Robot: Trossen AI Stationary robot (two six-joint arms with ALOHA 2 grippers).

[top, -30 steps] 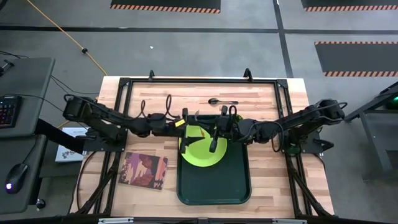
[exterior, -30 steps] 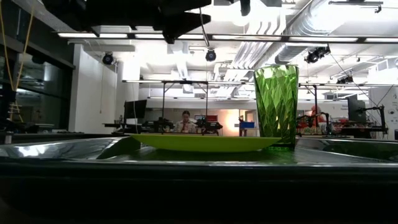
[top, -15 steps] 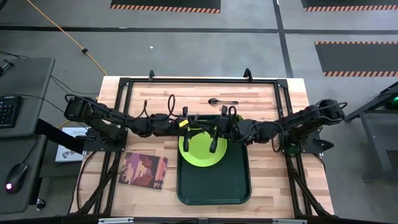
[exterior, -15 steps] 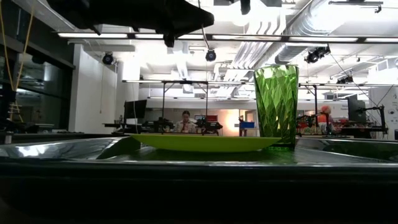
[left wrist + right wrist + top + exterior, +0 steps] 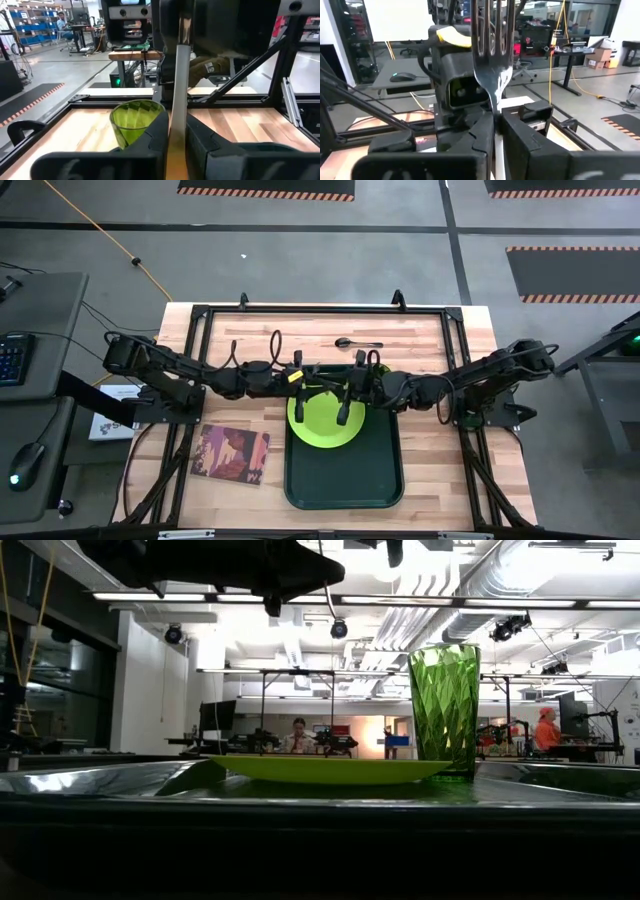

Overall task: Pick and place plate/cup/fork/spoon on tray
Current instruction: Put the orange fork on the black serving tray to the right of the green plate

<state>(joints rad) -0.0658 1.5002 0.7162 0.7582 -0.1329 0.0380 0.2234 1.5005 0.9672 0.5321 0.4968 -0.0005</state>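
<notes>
The fork [image 5: 492, 30], with silver tines and an orange-red handle, is held in the air above the lime-green plate [image 5: 322, 422], between my two grippers. My left gripper [image 5: 316, 377] and my right gripper [image 5: 340, 385] meet tip to tip there, and both are shut on the fork. The plate lies flat on the far half of the dark green tray [image 5: 345, 480]. The green cup [image 5: 445, 710] stands upright beside the plate at the tray's far right, partly under my right arm. The dark spoon [image 5: 357, 342] lies on the table beyond the tray. My left gripper pinches the fork's orange-red handle [image 5: 174, 156] between its two fingers, which lie on the flat faces. It comes level from the table's left. The fork's silver part [image 5: 181, 60] runs on toward my right gripper, clear of the plate. My right gripper pinches the fork's metal neck [image 5: 496, 107], just below the tines, between its two fingers. It comes level from the table's right, facing my left gripper. The tines stand out past the fingertips, and the fork is lifted clear of the plate.
A reddish-brown patterned mat [image 5: 232, 454] lies on the table left of the tray. A black frame [image 5: 320, 308] runs round the table's far edge and sides. People show in the room beyond the table in the low view [image 5: 545, 728].
My left gripper has moved a little toward the table's right edge, closer to my right gripper, and shut on the fork. The fork's orange handle showed slanting over the plate a second ago and is now hidden between the grippers. Plate, cup and spoon have stayed put.
</notes>
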